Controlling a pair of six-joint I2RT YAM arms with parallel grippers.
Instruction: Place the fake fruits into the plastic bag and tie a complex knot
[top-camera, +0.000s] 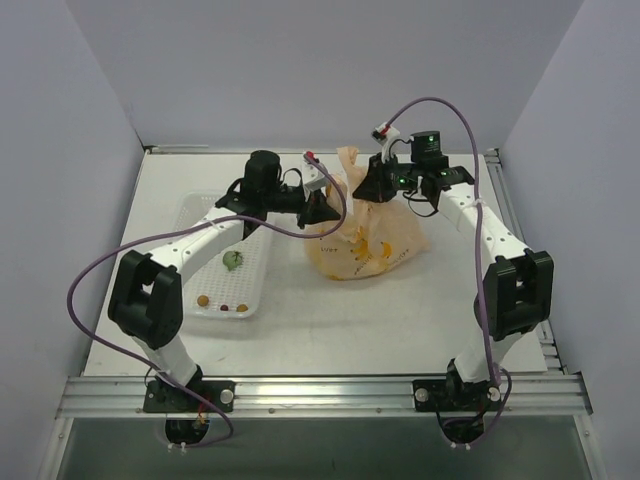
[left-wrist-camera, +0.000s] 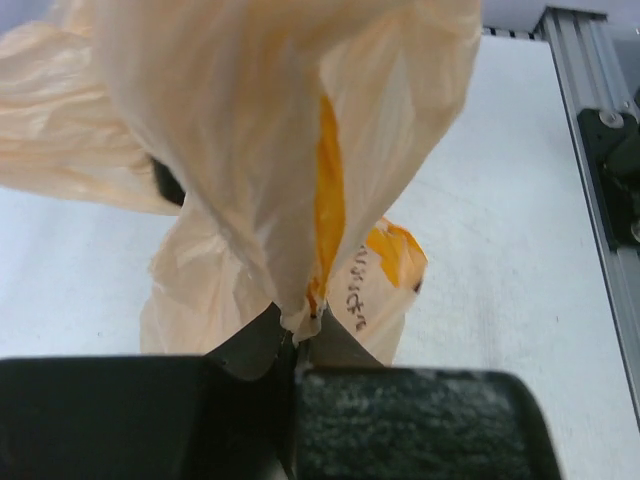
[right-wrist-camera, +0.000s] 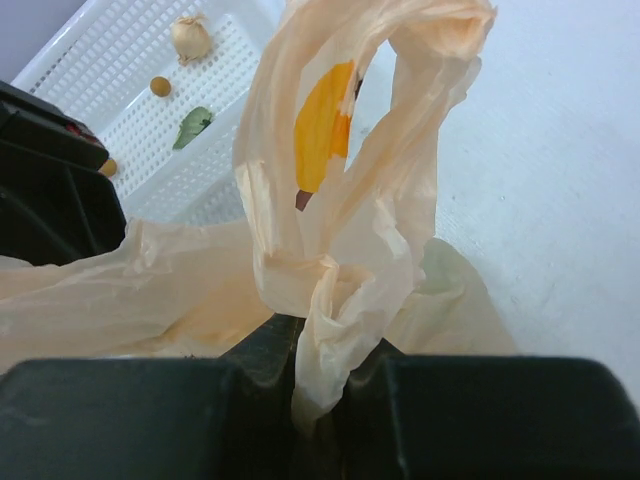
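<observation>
The peach-orange plastic bag (top-camera: 368, 245) sits bulging at the middle back of the table, its top drawn up between both grippers. My left gripper (top-camera: 321, 208) is shut on a twisted strip of the bag (left-wrist-camera: 290, 200), pinched at the fingertips (left-wrist-camera: 298, 325). My right gripper (top-camera: 376, 184) is shut on a bunched handle loop (right-wrist-camera: 350, 200), the plastic squeezed between the jaws (right-wrist-camera: 325, 375). Yellow-orange patches (top-camera: 362, 250) show on the bag; I cannot tell prints from fruits. Some fake fruit shows outside the bag.
A white mesh tray (top-camera: 192, 212) lies left of the bag, holding a small green leafy piece (top-camera: 232, 260) and small round fake fruits. The right wrist view shows the tray (right-wrist-camera: 130, 120) with a pale bulb-like piece (right-wrist-camera: 190, 38). A metal rail runs along the table's right edge (left-wrist-camera: 590, 120).
</observation>
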